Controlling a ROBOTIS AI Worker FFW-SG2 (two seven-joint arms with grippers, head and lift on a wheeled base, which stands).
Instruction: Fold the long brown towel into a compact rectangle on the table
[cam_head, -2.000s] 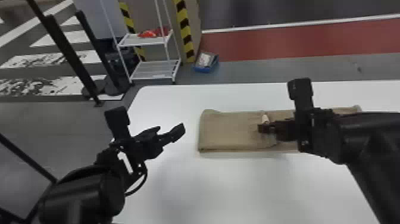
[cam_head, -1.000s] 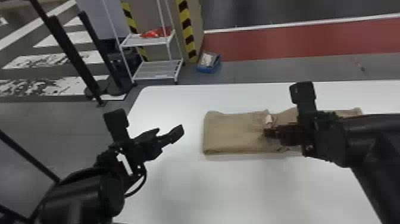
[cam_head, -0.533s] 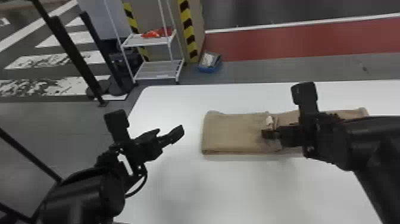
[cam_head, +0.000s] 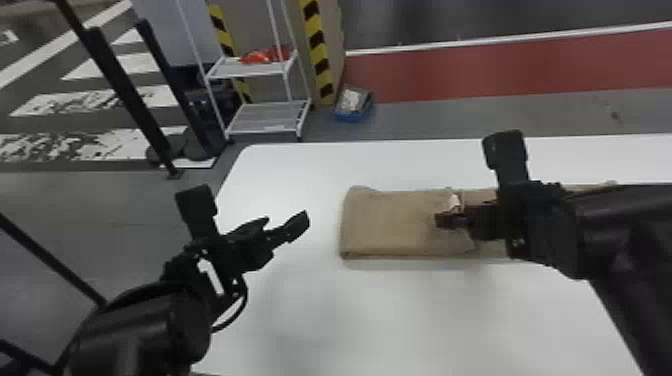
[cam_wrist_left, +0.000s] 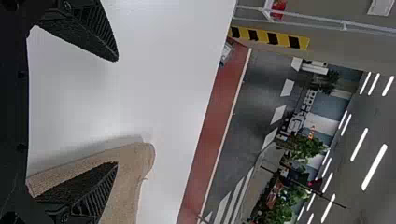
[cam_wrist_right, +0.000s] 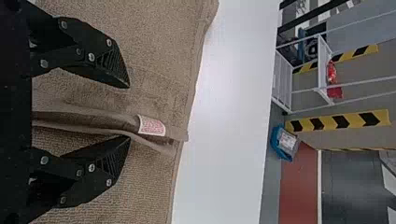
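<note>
Brown terry cloth, the towel (cam_head: 390, 222) lies flat in a long strip across the white table (cam_head: 425, 320) in the head view, its left end squared off in layers, a sign that some folding is probably done, while the right part runs on beneath the right arm (cam_head: 590, 230). The right gripper (cam_head: 442, 220) is low over the middle, beside a small pale label (cam_head: 453, 202), likely put there because a layer ends at that spot and offers an edge to take. The left gripper stands off the towel's left end, above the table, seemingly idle and out of the way of the fold. In the left wrist view its fingers (cam_wrist_left: 88, 35) are wide apart with nothing between them; one overlaps the towel's corner there, though the head view shows a gap. In the right wrist view the fingers (cam_wrist_right: 100, 161) are also well parted, one on either side of a raised hem (cam_wrist_right: 93, 122) that bears the label. That placing would suit a pinch on the hem, to lift the layer and carry it over.
</note>
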